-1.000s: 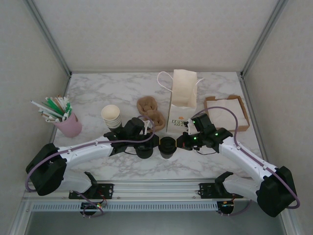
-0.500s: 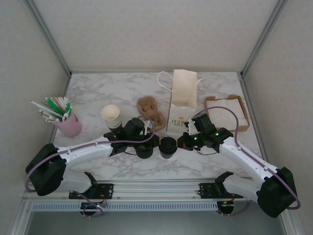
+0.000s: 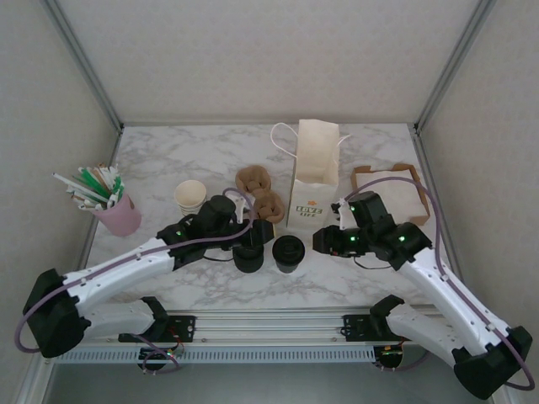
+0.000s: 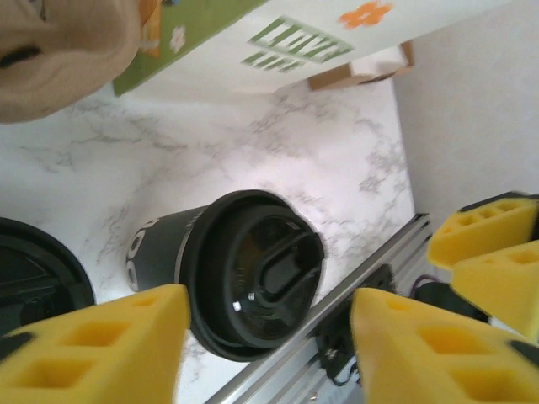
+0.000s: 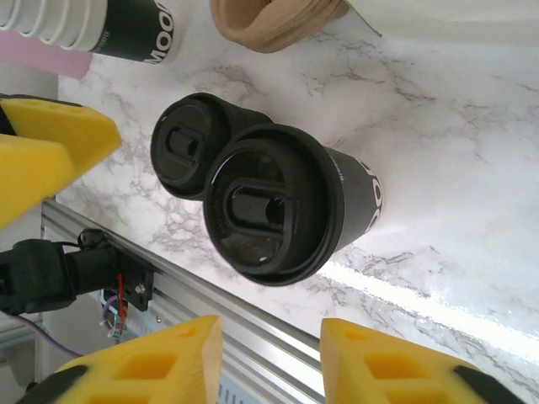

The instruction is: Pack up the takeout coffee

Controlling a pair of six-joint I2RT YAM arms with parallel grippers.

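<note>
Your dark paper takeout coffee with its black lid stands lower centre on the marble desk, between left hand and right hand, both partly open and empty. A second black lidded cup crowds its left; a cream paper bag stands just above.

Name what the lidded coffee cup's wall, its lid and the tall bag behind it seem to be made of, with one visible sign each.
Cup wall: probably paper, matte dark with white printed lettering.
Lid: looks like moulded black plastic, faintly glossy, with a raised rim and sunken centre.
Bag: likely paper, cream and matte, standing stiffly with loop handles.
</note>
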